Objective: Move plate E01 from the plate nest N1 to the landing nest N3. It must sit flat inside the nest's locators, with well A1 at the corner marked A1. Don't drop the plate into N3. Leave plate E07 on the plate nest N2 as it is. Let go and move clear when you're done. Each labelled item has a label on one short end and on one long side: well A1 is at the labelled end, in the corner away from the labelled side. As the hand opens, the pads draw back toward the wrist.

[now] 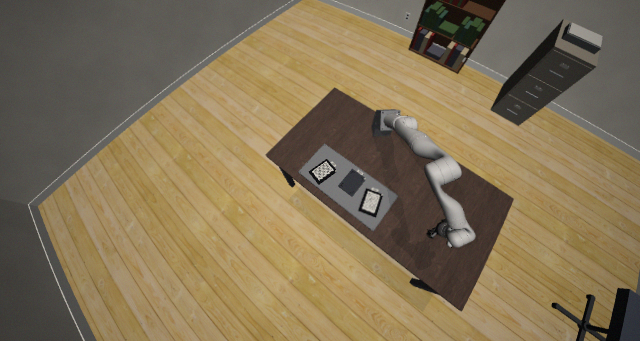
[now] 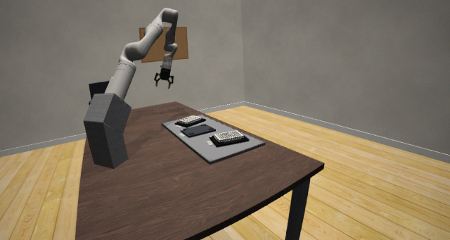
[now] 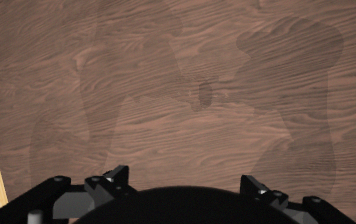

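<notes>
Two white well plates sit on dark nests at the two ends of a grey mat [image 1: 348,186]. One plate [image 1: 322,171] also shows in the exterior view [image 2: 228,136]; the other plate [image 1: 371,201] [image 2: 190,120] shows there too. Their labels are too small to read, so I cannot tell E01 from E07. An empty dark nest [image 1: 351,182] lies between them [image 2: 197,130]. My gripper [image 1: 432,233] [image 2: 164,81] is open and empty, high above the table and far from the mat. In the wrist view it [image 3: 184,178] looks down on bare wood and shadows only.
The arm's grey base block [image 2: 105,134] stands on the table beside the mat. The table edge and wooden floor show at the left of the wrist view. A bookshelf [image 1: 460,21], a filing cabinet [image 1: 547,73] and a chair base [image 1: 595,318] stand away from the table.
</notes>
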Motion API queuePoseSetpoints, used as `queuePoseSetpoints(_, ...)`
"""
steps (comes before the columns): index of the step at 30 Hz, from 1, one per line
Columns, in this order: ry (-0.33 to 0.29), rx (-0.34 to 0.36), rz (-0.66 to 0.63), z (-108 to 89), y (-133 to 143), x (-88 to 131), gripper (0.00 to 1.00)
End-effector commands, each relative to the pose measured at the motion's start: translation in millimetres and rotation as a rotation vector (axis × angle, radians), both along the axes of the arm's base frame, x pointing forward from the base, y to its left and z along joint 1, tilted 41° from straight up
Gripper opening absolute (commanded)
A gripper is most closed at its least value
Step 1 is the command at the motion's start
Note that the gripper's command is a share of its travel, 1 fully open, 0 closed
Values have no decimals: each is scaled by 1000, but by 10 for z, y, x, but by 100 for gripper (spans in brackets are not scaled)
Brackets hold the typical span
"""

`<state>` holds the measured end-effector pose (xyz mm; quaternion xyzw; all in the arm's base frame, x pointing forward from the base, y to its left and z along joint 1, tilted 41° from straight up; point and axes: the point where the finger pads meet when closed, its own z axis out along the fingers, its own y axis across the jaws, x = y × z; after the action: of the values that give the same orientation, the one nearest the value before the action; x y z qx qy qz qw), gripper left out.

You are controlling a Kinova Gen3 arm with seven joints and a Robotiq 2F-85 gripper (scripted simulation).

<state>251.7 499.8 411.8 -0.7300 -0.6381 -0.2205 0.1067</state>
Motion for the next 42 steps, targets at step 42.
queuePoseSetpoints(42, -208, -116, 304, -403, -478, 341, 100)
